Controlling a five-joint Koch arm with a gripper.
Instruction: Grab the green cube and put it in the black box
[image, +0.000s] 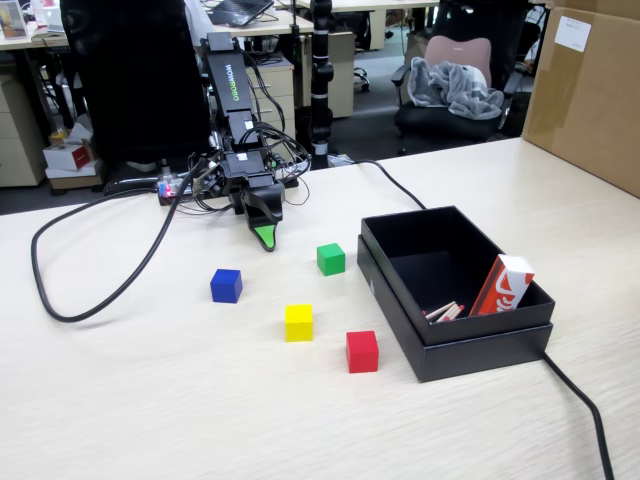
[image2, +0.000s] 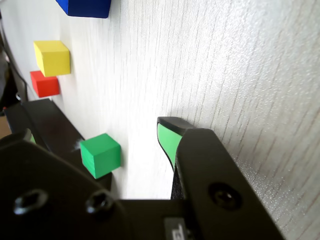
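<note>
Lying on the table right of the hand (image: 265, 238) in the fixed view, the green cube (image: 331, 259) sits apart; hand's opening unclear.

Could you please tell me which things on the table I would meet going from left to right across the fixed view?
blue cube → gripper → yellow cube → green cube → red cube → black box

Tabletop (image: 150, 400) pale matt wood-grain laminate with fine streaks; green cube (image: 331, 258) smooth, matt, painted-looking; black box (image: 470, 345) matt, card-like; claw (image: 265, 238) smooth black plastic with a satin green tip; cable (image: 90, 290) dull black rubber.
</note>
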